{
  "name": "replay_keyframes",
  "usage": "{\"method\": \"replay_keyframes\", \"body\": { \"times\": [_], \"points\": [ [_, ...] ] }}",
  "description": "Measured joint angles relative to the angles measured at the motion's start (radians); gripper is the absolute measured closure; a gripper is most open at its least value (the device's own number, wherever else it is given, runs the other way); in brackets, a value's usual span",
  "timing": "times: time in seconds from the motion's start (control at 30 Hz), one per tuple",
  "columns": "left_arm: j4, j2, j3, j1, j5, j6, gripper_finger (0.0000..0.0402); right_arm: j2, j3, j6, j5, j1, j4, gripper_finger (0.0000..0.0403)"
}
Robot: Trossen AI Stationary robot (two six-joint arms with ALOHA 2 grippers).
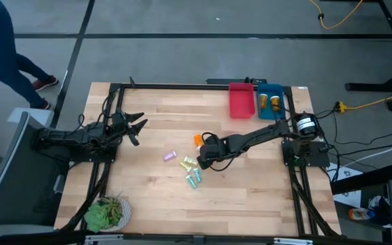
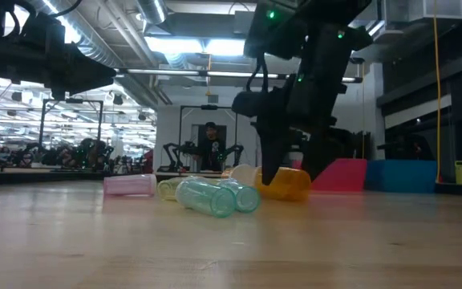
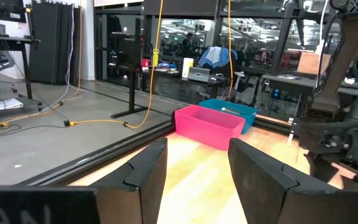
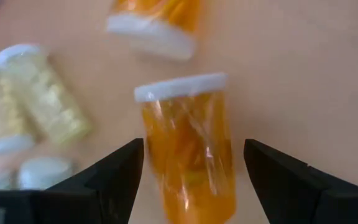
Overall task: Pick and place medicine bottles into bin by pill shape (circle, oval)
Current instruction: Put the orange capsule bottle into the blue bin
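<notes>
Several tiny medicine bottles lie on their sides in a cluster at the table's middle: purple point(image 1: 169, 156), yellow point(image 1: 186, 162), teal point(image 1: 194, 179) and an orange one point(image 1: 197, 139). My right gripper point(image 1: 206, 155) is low over the cluster and open. In the right wrist view point(image 4: 193, 147) its fingers stand on either side of another orange bottle point(image 4: 188, 149), which lies on the wood with its white cap point(image 4: 180, 87) pointing away. I cannot tell whether they touch it. My left gripper point(image 1: 138, 126) is open and empty above the table's left part, and shows in its wrist view point(image 3: 197, 162).
A pink bin point(image 1: 241, 101) and a blue bin point(image 1: 271, 102) with orange bottles inside stand at the far right edge. A green plant point(image 1: 107, 212) sits at the near left corner. A person's legs point(image 1: 12, 54) show beyond the far left corner.
</notes>
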Motion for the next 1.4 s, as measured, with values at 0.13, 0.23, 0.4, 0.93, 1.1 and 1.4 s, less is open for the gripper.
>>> {"method": "replay_keyframes", "body": {
  "times": [0.13, 0.23, 0.4, 0.93, 1.1, 1.4],
  "points": [
    [0.000, 0.000, 0.000, 0.000, 0.000, 0.000, 0.0236, 0.015, 0.000, -0.060, 0.026, -0.019, -0.004, 0.0124],
    [0.000, 0.000, 0.000, 0.000, 0.000, 0.000, 0.0236, 0.024, 0.000, -0.106, 0.007, -0.033, -0.004, 0.0124],
    [0.000, 0.000, 0.000, 0.000, 0.000, 0.000, 0.0236, 0.028, 0.000, -0.126, -0.006, -0.040, -0.004, 0.0125],
    [0.000, 0.000, 0.000, 0.000, 0.000, 0.000, 0.0236, -0.017, 0.000, -0.127, 0.077, -0.040, -0.108, 0.0222],
    [0.000, 0.000, 0.000, 0.000, 0.000, 0.000, 0.0236, -0.121, 0.000, -0.100, 0.215, -0.040, -0.263, 0.0215],
    [0.000, 0.000, 0.000, 0.000, 0.000, 0.000, 0.0236, -0.345, 0.002, 0.013, 0.523, -0.084, -0.593, 0.0213]
  ]
}}
